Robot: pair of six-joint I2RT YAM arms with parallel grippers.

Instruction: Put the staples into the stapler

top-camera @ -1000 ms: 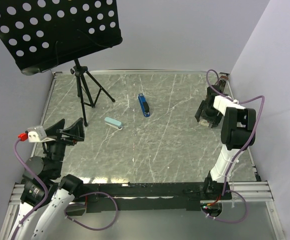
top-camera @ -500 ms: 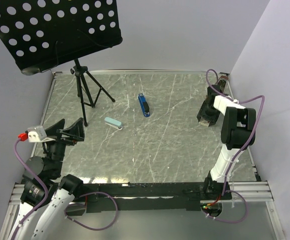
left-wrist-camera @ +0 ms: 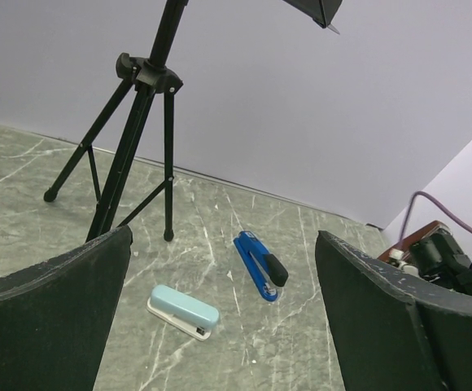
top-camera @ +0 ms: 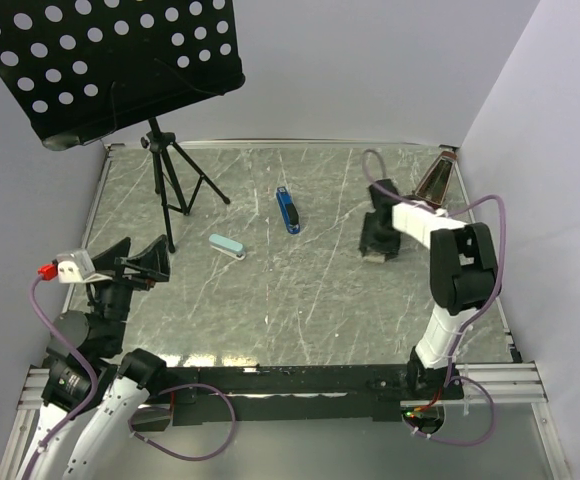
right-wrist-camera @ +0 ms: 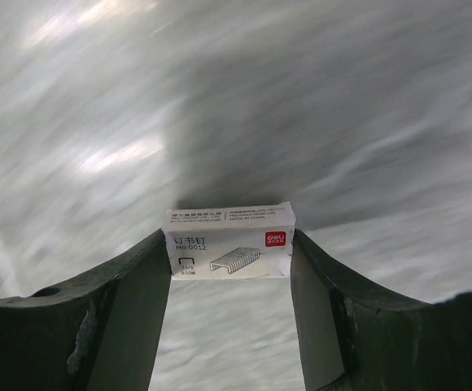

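Staples box, whitish with a small red logo and a drawing of a staple strip on its side, is clamped in the right gripper. One dark finger presses on each short end of it, and the box stands level between them. The marble table under it looks blurred in the wrist view, so I cannot tell if the box touches the surface or hangs just above it. From above, this gripper is on the right half of the table, pointing down.

The stapler, dark blue with black inner parts, lies flat near the middle of the far half. It is to the left of the right gripper and well apart from it. A second, pale blue stapler lies nearer and more to the left, not touching the dark one. Behind them, on the far left, stands a black tripod that carries a perforated music desk.

The left gripper is at the near left side, high over the table, with its jaws spread wide and nothing between them. Its camera looks across at both staplers
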